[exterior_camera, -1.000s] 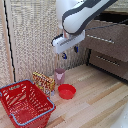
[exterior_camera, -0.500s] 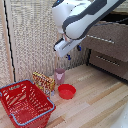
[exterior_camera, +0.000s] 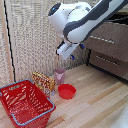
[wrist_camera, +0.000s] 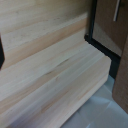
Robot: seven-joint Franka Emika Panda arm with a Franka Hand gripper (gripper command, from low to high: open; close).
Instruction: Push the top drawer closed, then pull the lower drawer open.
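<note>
At the exterior view's right stands a dark-brown chest. Its top drawer [exterior_camera: 111, 41] sticks out a little, with a dark gap above its front and a slim silver bar handle [exterior_camera: 102, 39]. The lower drawer [exterior_camera: 111, 63] sits beneath it, further back. My gripper [exterior_camera: 64, 49] hangs off the white arm [exterior_camera: 80, 22], left of the drawers and above a pink cup [exterior_camera: 59, 75]; its jaws are too blurred to read. The wrist view shows a pale wood table top, a dark-brown panel [wrist_camera: 107, 25] and a silver handle [wrist_camera: 117, 9]; I cannot tell which drawer that is.
A red plastic basket [exterior_camera: 25, 102] stands on the table top at the exterior view's lower left. Beside it are a yellow-orange box [exterior_camera: 44, 81] and a red bowl [exterior_camera: 66, 91]. A beige woven wall [exterior_camera: 35, 35] runs behind them.
The arm's bulky upper part has swung lower and toward the drawers. The gripper stays almost in the same spot above the cup.
</note>
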